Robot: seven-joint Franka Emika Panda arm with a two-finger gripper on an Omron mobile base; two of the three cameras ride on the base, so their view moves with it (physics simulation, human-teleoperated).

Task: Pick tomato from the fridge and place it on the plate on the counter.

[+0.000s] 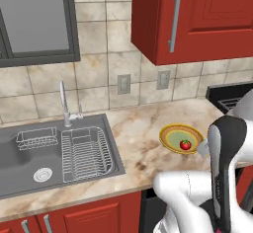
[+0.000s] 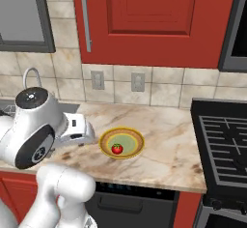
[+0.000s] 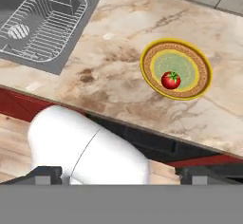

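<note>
The tomato [image 1: 185, 144] [image 2: 116, 149] [image 3: 171, 80], small, red and glossy with a green stem top, rests inside the plate [image 1: 170, 131] [image 2: 137, 137] [image 3: 201, 66], slightly toward its front left. The plate has a yellow-orange rim and a pale green centre and sits on the beige marbled counter [image 1: 138, 128] [image 2: 169, 145] [image 3: 118, 38]. My gripper [image 3: 123, 174] hangs above the counter's front edge, to the left of the plate and clear of it. It is open wide, with dark fingertips [image 3: 47, 173] far apart and nothing between them. The fridge is out of view.
A steel sink [image 1: 29, 150] [image 3: 71, 52] with a wire dish rack [image 1: 86, 153] and a faucet [image 1: 64, 103] lies left of the plate. A black stove [image 2: 224, 140] stands to the right. Red wall cabinets [image 1: 197, 15] hang overhead, with two outlets on the tiled wall.
</note>
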